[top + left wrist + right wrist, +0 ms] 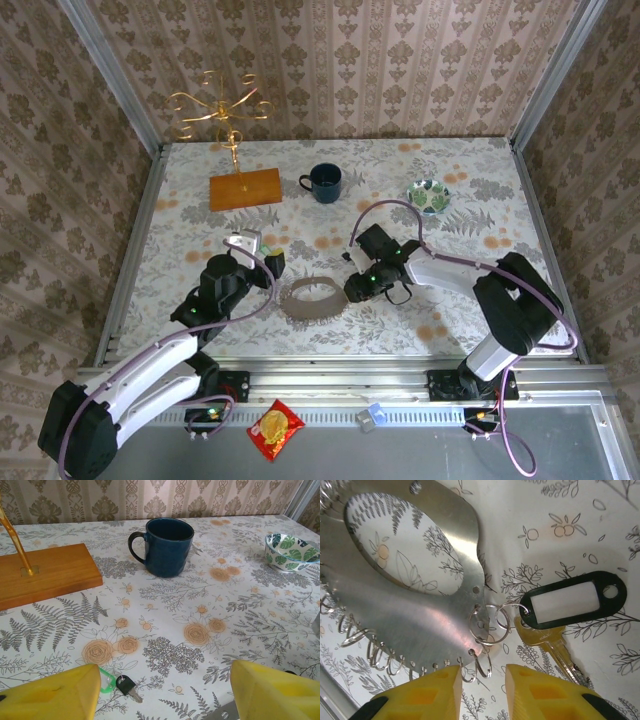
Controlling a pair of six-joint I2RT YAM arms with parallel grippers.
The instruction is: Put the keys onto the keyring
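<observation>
Overhead: your left gripper (262,250) points toward 1 o'clock. Your right gripper (353,290) reaches toward 9 o'clock, beside the keyring (310,299).

Left wrist: jaws wide apart, empty; green key (106,681) at 7 o'clock.

Right wrist: jaws narrowly parted, gripping nothing; a small ring (483,666) at their tips.

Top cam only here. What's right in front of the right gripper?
Observer: A brass key on a black tag, seemingly joined by split rings to the metal band.
Operator: Right gripper holding anything?
Observer: Not that I can see. The right gripper has a narrow gap, with one band-edge ring at its mouth.
Operator: Left side?
Observer: The left gripper is open wide; a small dark-headed key and a green tag lie by its left finger.
</observation>
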